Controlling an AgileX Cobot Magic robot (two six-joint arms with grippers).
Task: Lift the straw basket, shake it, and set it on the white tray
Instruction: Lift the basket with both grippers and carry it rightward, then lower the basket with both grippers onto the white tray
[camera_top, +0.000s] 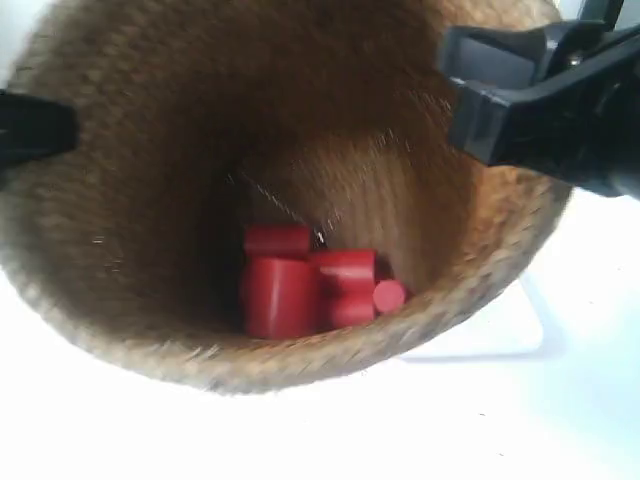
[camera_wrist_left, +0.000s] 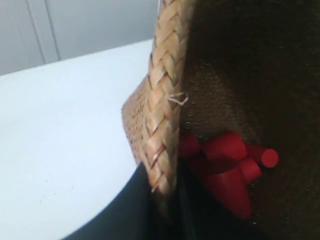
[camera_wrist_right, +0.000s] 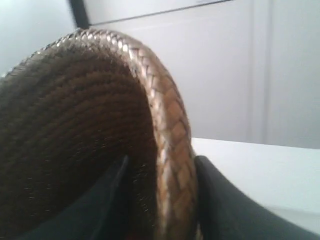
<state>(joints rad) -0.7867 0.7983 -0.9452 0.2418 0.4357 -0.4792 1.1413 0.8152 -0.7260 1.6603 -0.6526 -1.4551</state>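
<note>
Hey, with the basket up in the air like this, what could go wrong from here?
1. The basket is tipped with its mouth toward the exterior camera, and the red pieces lie against its lower wall; a hard shake might toss them out.
2. The left gripper and right gripper each pinch only the braided rim, which may flex or slip.
3. The tray is mostly hidden by the basket, so the set-down could land off it.
</note>
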